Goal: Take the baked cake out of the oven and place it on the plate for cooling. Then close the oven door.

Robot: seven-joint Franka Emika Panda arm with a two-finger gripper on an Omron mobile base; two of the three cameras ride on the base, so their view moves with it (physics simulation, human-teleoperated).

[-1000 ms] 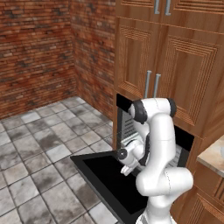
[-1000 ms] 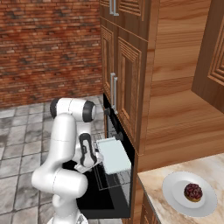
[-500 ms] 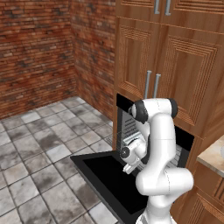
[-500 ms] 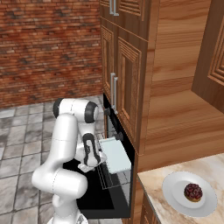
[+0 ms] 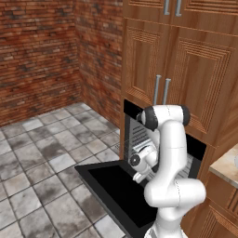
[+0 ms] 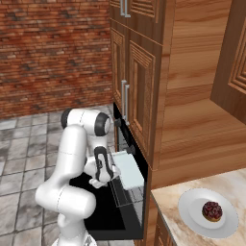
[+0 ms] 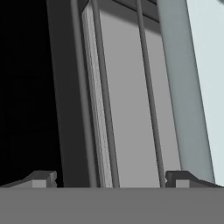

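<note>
Brick-walled kitchen, oven [image 5: 139, 139] with oven door [image 5: 116, 190] down, claw [image 7: 109, 179] wide open and empty at rack, cake [image 6: 212, 210] on plate [image 6: 192, 211].

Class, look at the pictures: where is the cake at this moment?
In the right base view the cake sits on the white plate on the counter at lower right, to the right of the open oven.

A rendered home kitchen. Tall brown wooden cabinets [image 5: 186, 79] with vertical metal handles fill the right of the left base view, with a black built-in oven [image 5: 139, 135] set beneath them. A red brick wall [image 5: 42, 51] stands at upper left above a grey stone-tiled floor [image 5: 42, 158]. A beige marble-look counter [image 6: 192, 226] sits at lower right of the right base view.
</note>
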